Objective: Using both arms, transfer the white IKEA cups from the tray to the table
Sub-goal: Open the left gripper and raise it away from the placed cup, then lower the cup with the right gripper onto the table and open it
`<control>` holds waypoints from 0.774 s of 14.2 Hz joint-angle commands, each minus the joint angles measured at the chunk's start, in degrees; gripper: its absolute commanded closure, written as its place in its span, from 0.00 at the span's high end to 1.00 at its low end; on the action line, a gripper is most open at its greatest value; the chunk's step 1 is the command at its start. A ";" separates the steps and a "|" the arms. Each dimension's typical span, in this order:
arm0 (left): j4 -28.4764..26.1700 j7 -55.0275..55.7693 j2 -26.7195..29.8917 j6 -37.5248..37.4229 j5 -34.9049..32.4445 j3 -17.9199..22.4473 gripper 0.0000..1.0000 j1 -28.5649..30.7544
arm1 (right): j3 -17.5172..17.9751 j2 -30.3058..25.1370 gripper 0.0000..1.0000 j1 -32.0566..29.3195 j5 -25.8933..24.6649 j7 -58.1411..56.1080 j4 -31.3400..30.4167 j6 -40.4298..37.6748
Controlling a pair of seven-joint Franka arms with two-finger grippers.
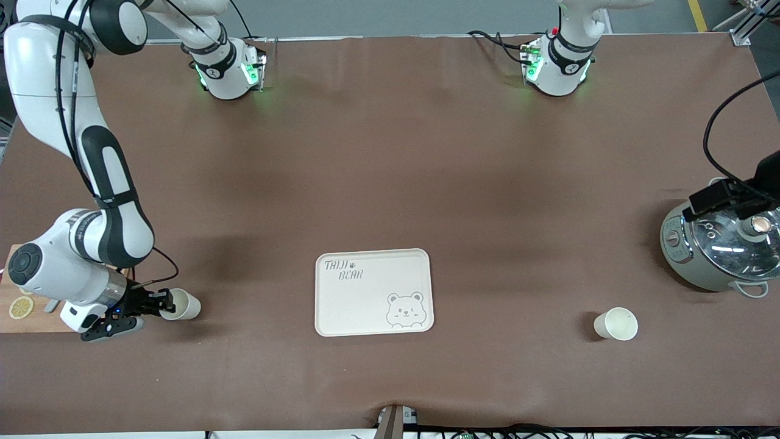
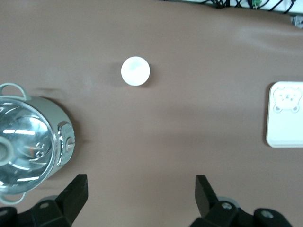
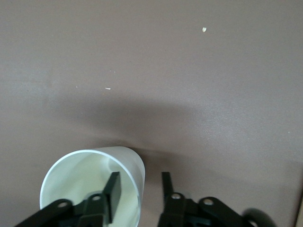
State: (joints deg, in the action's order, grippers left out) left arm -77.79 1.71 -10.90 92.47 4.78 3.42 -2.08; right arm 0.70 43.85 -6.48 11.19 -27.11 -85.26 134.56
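One white cup (image 1: 186,306) (image 3: 71,182) stands upright near the right arm's end of the table. My right gripper (image 1: 164,303) (image 3: 140,177) is at its rim and open. One finger is inside the cup, the other outside, and a gap shows between that one and the wall. The second white cup (image 1: 616,324) (image 2: 135,71) stands upright and alone toward the left arm's end. My left gripper (image 2: 141,189) (image 1: 713,198) hangs open and empty over bare table beside the pot, well apart from that cup.
A cream bear tray (image 1: 365,311) (image 2: 284,123) lies mid-table between the two cups. A grey pot with a glass lid (image 1: 722,250) (image 2: 28,142) stands at the left arm's end. A wooden board with a lemon slice (image 1: 21,308) lies under the right arm.
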 commanded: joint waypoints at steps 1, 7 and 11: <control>-7.10 -1.27 5.97 0.34 -1.70 -0.87 1.00 0.24 | 0.35 -0.08 1.00 -0.28 0.85 -0.40 0.79 -0.08; -4.31 -2.14 5.45 0.26 -1.79 -1.04 1.00 0.85 | 0.18 -0.87 1.00 0.77 0.32 0.99 7.54 -11.74; -4.21 -4.08 5.10 0.34 -2.92 -0.95 1.00 0.76 | -0.35 -2.36 1.00 0.77 -1.26 2.05 15.18 -25.36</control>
State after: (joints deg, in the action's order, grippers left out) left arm -82.05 -1.10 -6.16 92.68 3.87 2.75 -1.41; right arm 0.76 42.55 -5.83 10.90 -26.31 -73.63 115.16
